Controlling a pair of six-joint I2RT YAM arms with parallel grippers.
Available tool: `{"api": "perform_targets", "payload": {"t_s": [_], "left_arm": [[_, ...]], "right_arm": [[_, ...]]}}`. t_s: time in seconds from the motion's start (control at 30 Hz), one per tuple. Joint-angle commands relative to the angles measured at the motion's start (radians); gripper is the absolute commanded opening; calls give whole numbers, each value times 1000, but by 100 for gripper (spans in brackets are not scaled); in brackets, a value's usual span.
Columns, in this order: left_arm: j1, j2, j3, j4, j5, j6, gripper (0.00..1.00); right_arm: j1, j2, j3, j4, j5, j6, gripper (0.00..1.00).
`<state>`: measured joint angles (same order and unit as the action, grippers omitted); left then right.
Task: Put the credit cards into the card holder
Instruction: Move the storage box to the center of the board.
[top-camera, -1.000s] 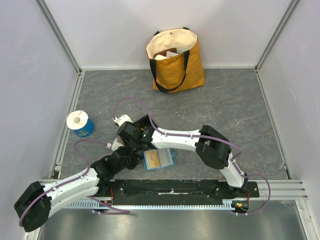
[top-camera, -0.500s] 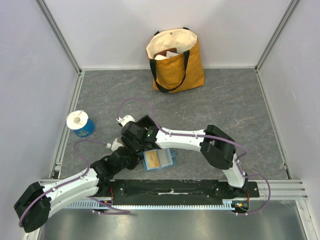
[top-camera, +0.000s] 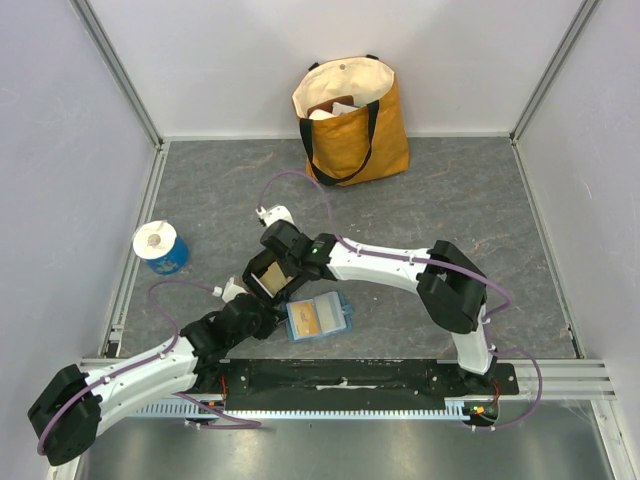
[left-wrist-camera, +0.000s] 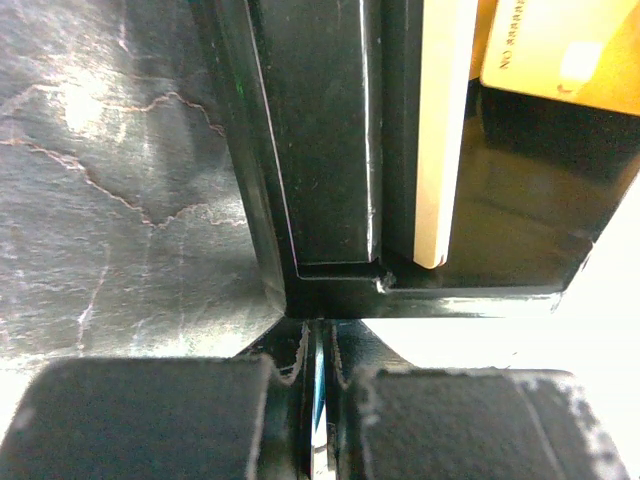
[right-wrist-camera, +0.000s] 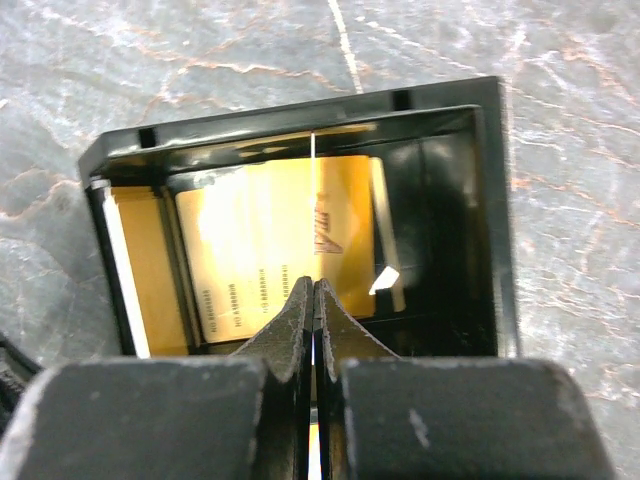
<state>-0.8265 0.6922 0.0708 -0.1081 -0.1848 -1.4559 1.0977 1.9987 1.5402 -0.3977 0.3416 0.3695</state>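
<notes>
A black tray (top-camera: 258, 292) lies left of centre with gold credit cards (right-wrist-camera: 260, 250) inside it. My right gripper (top-camera: 274, 268) hovers over the tray (right-wrist-camera: 300, 110). It (right-wrist-camera: 314, 288) is shut on a thin card (right-wrist-camera: 313, 200) that I see edge-on. My left gripper (top-camera: 250, 306) is at the tray's near corner. Its jaws (left-wrist-camera: 320, 338) are shut on the edge of the teal card holder. A whitish card (left-wrist-camera: 440, 130) stands on edge in the tray beside a gold card (left-wrist-camera: 555, 50). The teal card holder (top-camera: 338, 318) lies open to the tray's right with a gold card (top-camera: 312, 318) on it.
A yellow and cream tote bag (top-camera: 350, 115) stands at the back wall. A blue and white roll (top-camera: 160, 247) sits at the left edge. Grey walls close in three sides. The black base plate (top-camera: 350, 375) runs along the near edge.
My right gripper has pulled up and back to the right, off the tray, uncovering the tray's gold inside. The left arm and the card holder have not moved.
</notes>
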Motion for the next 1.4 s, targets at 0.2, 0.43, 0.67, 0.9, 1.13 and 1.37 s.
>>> {"api": "perform_targets", "payload": {"t_s": [0.2,0.43,0.67,0.9,1.13,1.37], "left_arm": [[3,-8,-51,-53,-35,-1,2],[1,-3,-51,-45,-31,5,2],[1,21,-48,-22,-27,9,2],[4,64,-43,19,-18,15,2],[1,63,10,8,-5,49,2],[1,-5,73,-62,-1,77,2]], "right_arm": [[-97,-93,-103,28,89,-73,0],[-163,-144,-164,28,142,-110,0],[-219,-212,-236,26,181,-164,0],[-294,-278,-307,31,185,-207,0],[-318,-391,-308,31,97,-184,0],[-306,-616,-423,86,-71,-48,0]]}}
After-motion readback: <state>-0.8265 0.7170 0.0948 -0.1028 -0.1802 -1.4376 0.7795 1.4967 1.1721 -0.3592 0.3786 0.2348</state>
